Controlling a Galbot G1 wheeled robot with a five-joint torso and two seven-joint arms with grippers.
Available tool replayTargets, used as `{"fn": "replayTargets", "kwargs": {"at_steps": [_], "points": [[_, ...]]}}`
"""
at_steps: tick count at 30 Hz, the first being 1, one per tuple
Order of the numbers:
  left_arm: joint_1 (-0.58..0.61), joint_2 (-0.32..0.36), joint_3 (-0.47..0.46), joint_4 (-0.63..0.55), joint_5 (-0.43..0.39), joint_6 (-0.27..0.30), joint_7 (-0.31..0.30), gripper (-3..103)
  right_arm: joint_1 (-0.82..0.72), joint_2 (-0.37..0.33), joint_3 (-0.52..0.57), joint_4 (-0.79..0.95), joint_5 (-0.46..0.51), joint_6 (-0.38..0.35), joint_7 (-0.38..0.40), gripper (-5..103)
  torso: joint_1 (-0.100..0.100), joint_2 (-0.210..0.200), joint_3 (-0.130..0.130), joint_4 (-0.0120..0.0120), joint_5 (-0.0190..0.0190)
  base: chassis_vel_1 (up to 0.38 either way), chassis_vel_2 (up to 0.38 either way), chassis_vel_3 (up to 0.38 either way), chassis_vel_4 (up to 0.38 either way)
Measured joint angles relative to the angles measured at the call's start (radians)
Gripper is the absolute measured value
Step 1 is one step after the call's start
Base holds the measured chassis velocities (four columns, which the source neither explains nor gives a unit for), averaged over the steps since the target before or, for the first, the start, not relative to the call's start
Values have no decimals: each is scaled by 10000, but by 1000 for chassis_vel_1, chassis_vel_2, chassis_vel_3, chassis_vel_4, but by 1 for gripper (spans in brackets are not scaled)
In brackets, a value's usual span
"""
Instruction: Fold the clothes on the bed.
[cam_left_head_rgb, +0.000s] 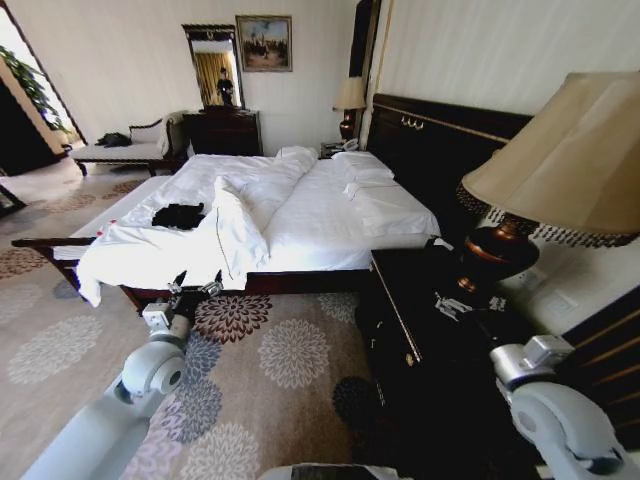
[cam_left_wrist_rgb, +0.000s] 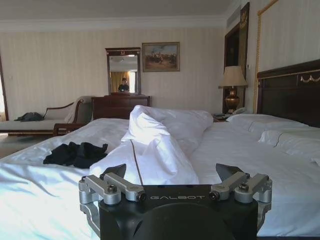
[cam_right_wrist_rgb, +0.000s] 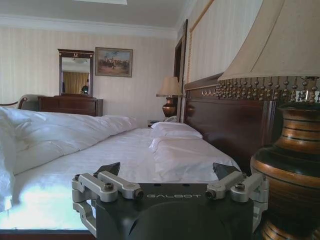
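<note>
Item: double bed (cam_left_head_rgb: 330, 215), white sheets, dark headboard, standing side-on ahead of the robot. On it, toward the foot end and near the side facing the robot: the clothes (cam_left_head_rgb: 179, 215), one black garment lying crumpled in a loose heap on the sheet, just beside a bunched ridge of white duvet (cam_left_head_rgb: 235, 225) that draped over the mattress edge. Left arm: extended forward and low from the lower left, forearm angled up toward the bed's near side, the left gripper (cam_left_head_rgb: 195, 287) held level just short of the mattress edge above the height of the mattress top; jaws spread wide apart with nothing between them, apart from the garment, which lay ahead of it and to one side in the left wrist view (cam_left_wrist_rgb: 75, 153). Right arm: raised at the lower right, elbow bent, the right gripper (cam_left_head_rgb: 462, 298) poised over the dark nightstand (cam_left_head_rgb: 400, 320) beside the bed, close to the base of a table lamp (cam_left_head_rgb: 560, 170); jaws likewise parted and empty, pointing across the pillows (cam_right_wrist_rgb: 175, 130) toward the far wall. Floor: floral carpet (cam_left_head_rgb: 270, 360).
</note>
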Motion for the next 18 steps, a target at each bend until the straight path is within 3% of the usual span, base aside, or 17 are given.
{"fn": "replayTargets", "kwargs": {"at_steps": [18], "points": [[450, 91, -338, -429, -128, -14, -83, 100, -43, 43, -53, 72, 20, -5, -52, 100, 0, 0, 0, 1, 0, 0, 0, 0, 0]]}}
